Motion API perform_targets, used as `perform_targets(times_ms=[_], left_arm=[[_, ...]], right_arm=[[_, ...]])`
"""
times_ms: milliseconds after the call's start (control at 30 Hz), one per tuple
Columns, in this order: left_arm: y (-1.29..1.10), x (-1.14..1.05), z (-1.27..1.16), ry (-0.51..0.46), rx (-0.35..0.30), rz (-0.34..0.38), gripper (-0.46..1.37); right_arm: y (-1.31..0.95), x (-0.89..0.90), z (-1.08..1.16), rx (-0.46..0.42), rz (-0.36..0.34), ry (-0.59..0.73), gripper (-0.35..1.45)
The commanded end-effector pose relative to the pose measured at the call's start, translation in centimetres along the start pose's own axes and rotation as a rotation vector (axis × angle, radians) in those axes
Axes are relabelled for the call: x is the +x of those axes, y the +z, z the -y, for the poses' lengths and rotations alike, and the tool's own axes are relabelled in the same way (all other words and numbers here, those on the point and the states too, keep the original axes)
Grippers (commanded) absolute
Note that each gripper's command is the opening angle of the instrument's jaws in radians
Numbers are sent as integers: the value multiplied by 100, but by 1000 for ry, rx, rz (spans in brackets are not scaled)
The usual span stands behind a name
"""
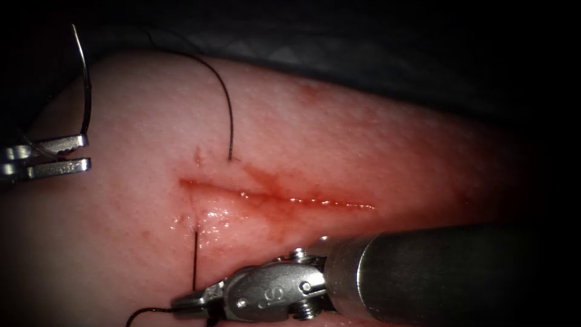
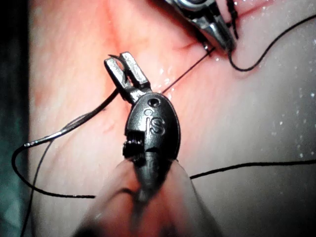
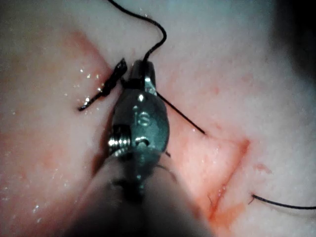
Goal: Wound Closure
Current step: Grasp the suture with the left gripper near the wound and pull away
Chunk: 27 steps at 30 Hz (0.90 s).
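Note:
The cut [image 1: 290,198] runs across the tissue [image 1: 375,145], wet with red fluid. My left tool [image 1: 88,152] sits far left of the cut, shut on the curved needle [image 1: 89,91] near one end. The needle arcs up, free of the tissue, and it also appears as the needle [image 2: 69,127] beside the left jaws [image 2: 119,59]. Black thread [image 1: 227,103] enters the tissue above the cut's left end and comes out below it. My right tool [image 1: 180,301] is shut on that lower thread [image 1: 194,260]. Its jaws [image 3: 140,69] lie low over the tissue.
The right tool's thick shaft [image 1: 436,272] lies across the near side of the tissue, below the cut. A loose thread tail [image 1: 148,310] curls out past the right jaws. Dark cloth [image 1: 363,54] lies behind the tissue.

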Motion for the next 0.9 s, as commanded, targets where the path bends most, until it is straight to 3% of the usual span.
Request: perform_targets(times_ms=[33, 167, 433, 633, 900], left_arm=[[1, -1, 0, 0, -11, 1, -35], [1, -1, 0, 0, -13, -1, -35], [1, -1, 0, 0, -14, -1, -35], [1, -1, 0, 0, -14, -1, -35], [2, -1, 1, 0, -14, -2, -35]], right_arm=[[1, 8, 5, 11, -10, 0, -35], [8, 49, 26, 61, -39, 2, -35], [21, 107, 62, 201, -95, 40, -35], [34, 135, 91, 328, -120, 63, -35], [46, 152, 120, 484, -186, 107, -35]])
